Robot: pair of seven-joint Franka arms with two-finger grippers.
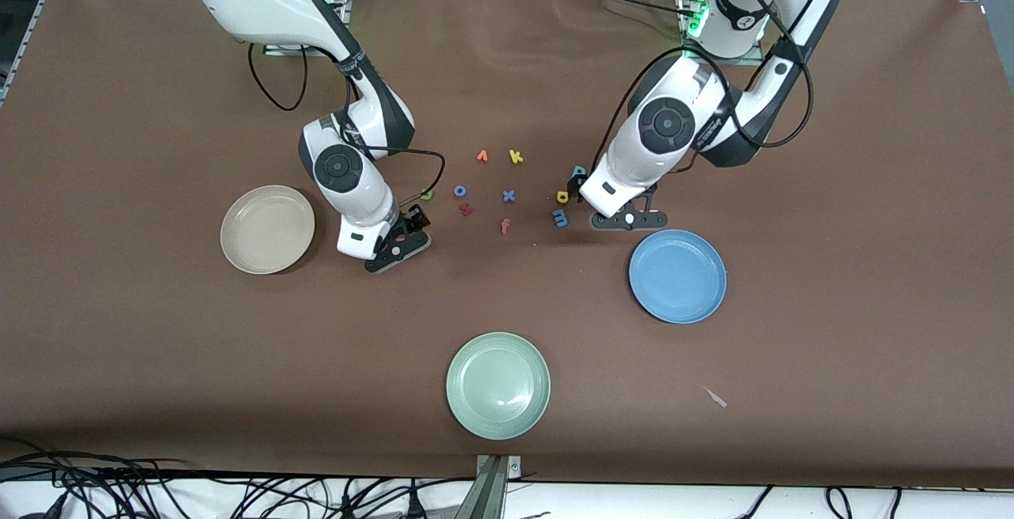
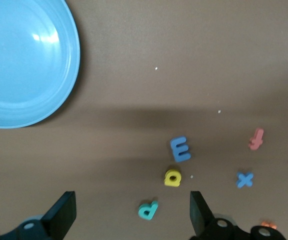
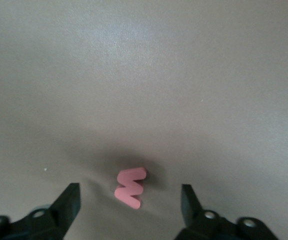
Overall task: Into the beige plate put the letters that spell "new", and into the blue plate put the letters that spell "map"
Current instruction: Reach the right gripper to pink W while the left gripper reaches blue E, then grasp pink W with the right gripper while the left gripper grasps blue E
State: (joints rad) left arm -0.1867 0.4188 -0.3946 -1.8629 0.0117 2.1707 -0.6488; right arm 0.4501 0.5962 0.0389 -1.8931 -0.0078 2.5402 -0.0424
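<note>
From the front I see a brown cloth-covered bench (image 1: pixel 158 360) with cables past its edges, the cream-beige plate (image 1: pixel 268 229) toward the right arm's end, the blue plate (image 1: pixel 677 276) toward the left arm's, both empty. My left wrist view shows the left gripper (image 2: pixel 129 215) spread wide over the teal foam p (image 2: pixel 148 209), with the yellow foam a (image 2: pixel 172 177) and blue foam m (image 2: pixel 180 149) beside it. My right wrist view shows the right gripper (image 3: pixel 129 202), fingers apart, straddling the pinkish-red foam w (image 3: pixel 130 187); light, squashy stuff, I'd pinch across its flat sides gently.
</note>
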